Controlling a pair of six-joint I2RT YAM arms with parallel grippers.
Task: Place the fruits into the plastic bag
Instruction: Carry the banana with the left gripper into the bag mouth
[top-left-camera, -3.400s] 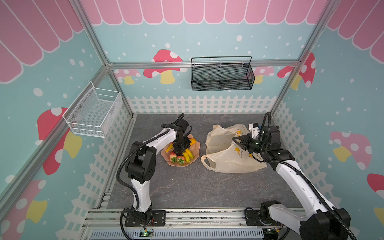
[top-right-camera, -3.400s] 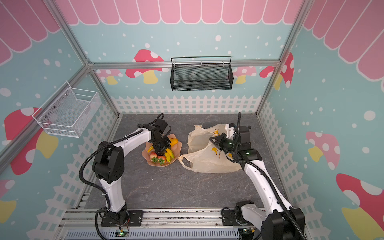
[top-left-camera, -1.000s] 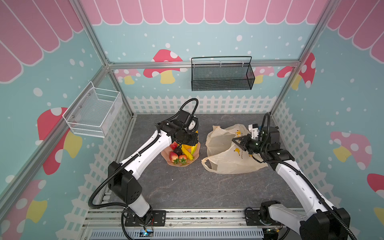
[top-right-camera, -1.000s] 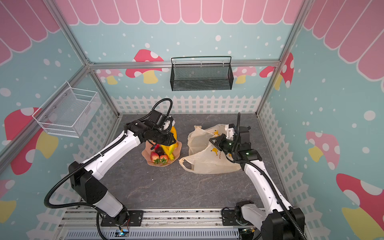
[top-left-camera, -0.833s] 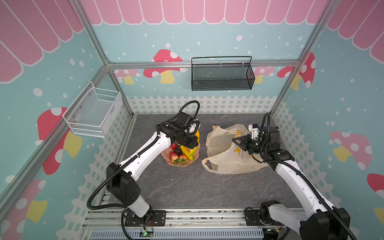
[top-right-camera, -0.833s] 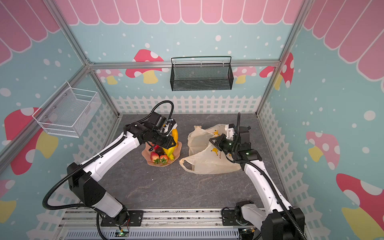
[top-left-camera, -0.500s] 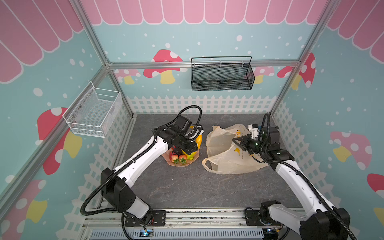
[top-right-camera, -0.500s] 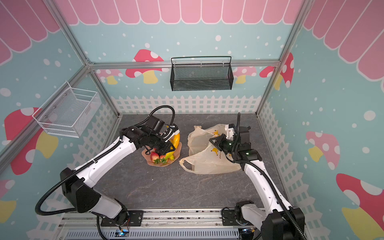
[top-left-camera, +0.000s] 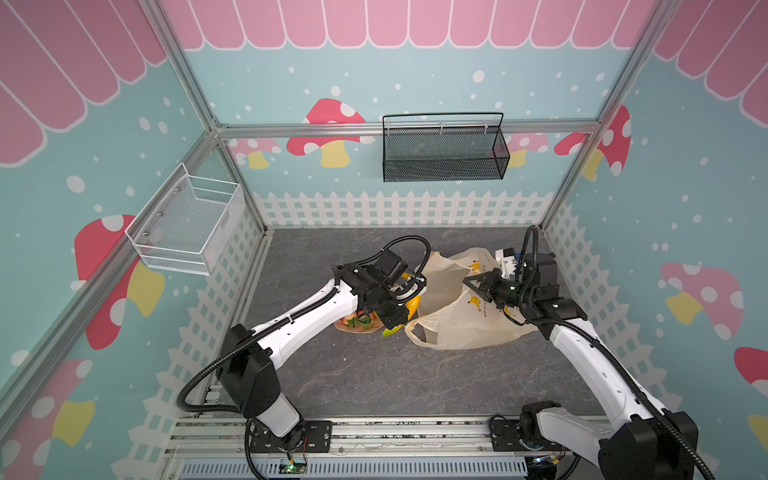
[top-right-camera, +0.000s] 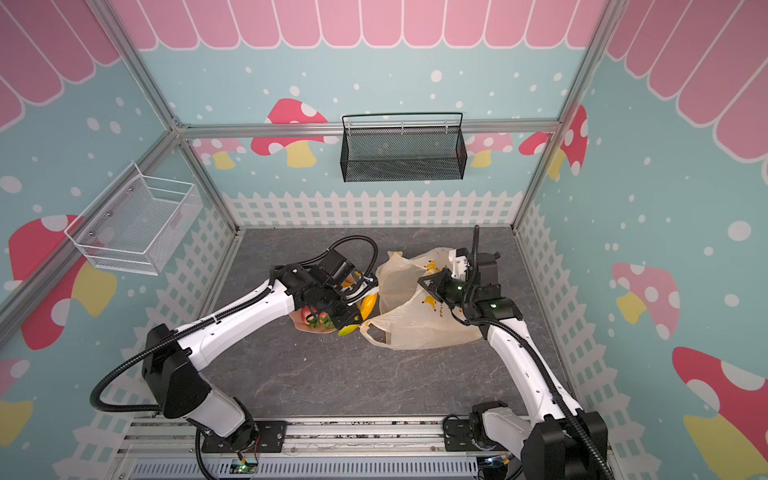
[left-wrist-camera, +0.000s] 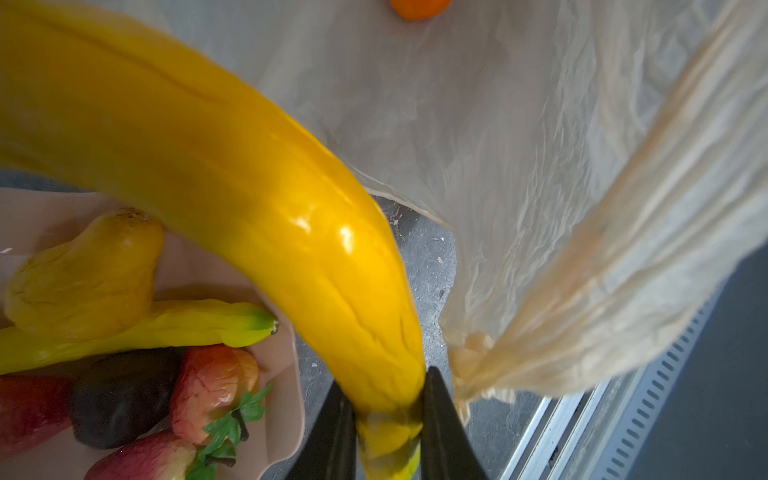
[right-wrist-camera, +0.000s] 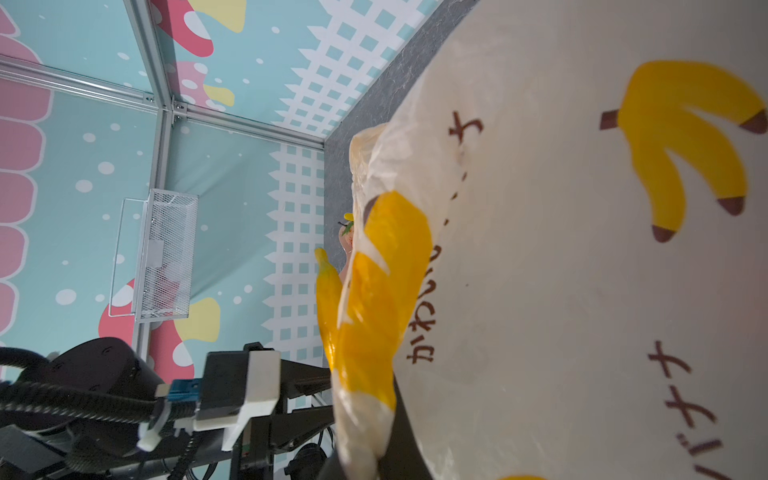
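Observation:
My left gripper (top-left-camera: 409, 291) (top-right-camera: 366, 289) (left-wrist-camera: 384, 382) is shut on the end of a yellow banana (top-left-camera: 414, 305) (top-right-camera: 369, 306) (left-wrist-camera: 249, 187). It holds the banana in the air at the bag's open mouth. The plastic bag (top-left-camera: 457, 328) (top-right-camera: 415, 332) (left-wrist-camera: 540, 145) (right-wrist-camera: 582, 249) lies crinkled on the grey floor. My right gripper (top-left-camera: 470, 286) (top-right-camera: 424, 283) (right-wrist-camera: 370, 457) is shut on its upper edge, which it holds up. An orange (left-wrist-camera: 419, 6) lies inside the bag. The pink dish (top-left-camera: 351, 329) (left-wrist-camera: 286, 374) holds a pear (left-wrist-camera: 83, 282), a second banana (left-wrist-camera: 145, 328), a dark piece (left-wrist-camera: 120, 403) and strawberries (left-wrist-camera: 212, 390).
A black mesh basket (top-left-camera: 442, 153) hangs on the back wall and a white wire basket (top-left-camera: 187, 232) on the left wall. An aluminium rail (top-left-camera: 374, 432) runs along the front edge. White-fence walls close in the floor on three sides.
My left arm has carried the banana from above the dish rightward to the bag's mouth. The right arm and the bag have stayed still.

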